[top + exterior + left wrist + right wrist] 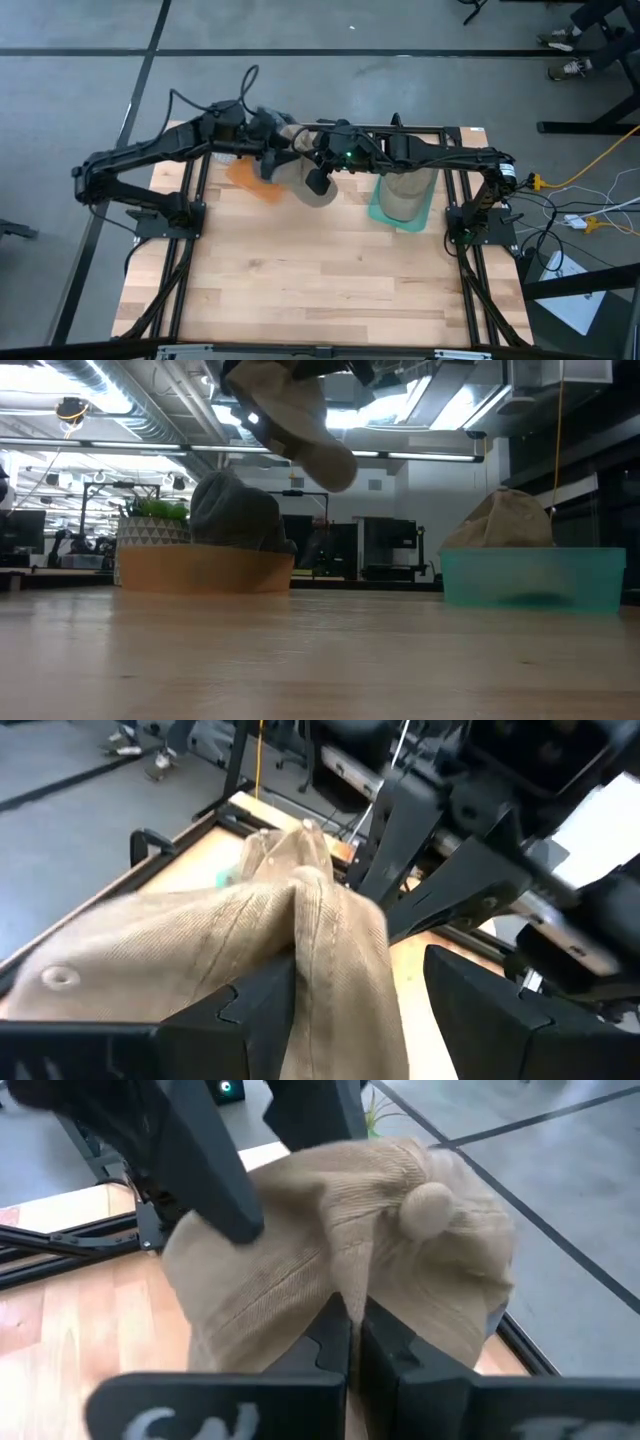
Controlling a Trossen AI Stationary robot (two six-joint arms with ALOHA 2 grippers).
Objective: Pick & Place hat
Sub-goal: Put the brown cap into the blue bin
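Right fingers point(345, 1342) clamped on tan hat point(340, 1260); left fingers point(265, 1005) spread apart, hat fold between.

Robotics lab or open industrial workspace. A wooden tabletop point(300, 270) is mounted on a black metal frame point(185, 250) on a grey concrete floor point(80, 70) marked with dark lines. Cables point(590, 215), one yellow, are strewn on the floor beside the rig. Exposed ceiling ducts point(130, 400), strip lighting point(300, 450) and distant workstations point(370, 550) are seen behind the table.
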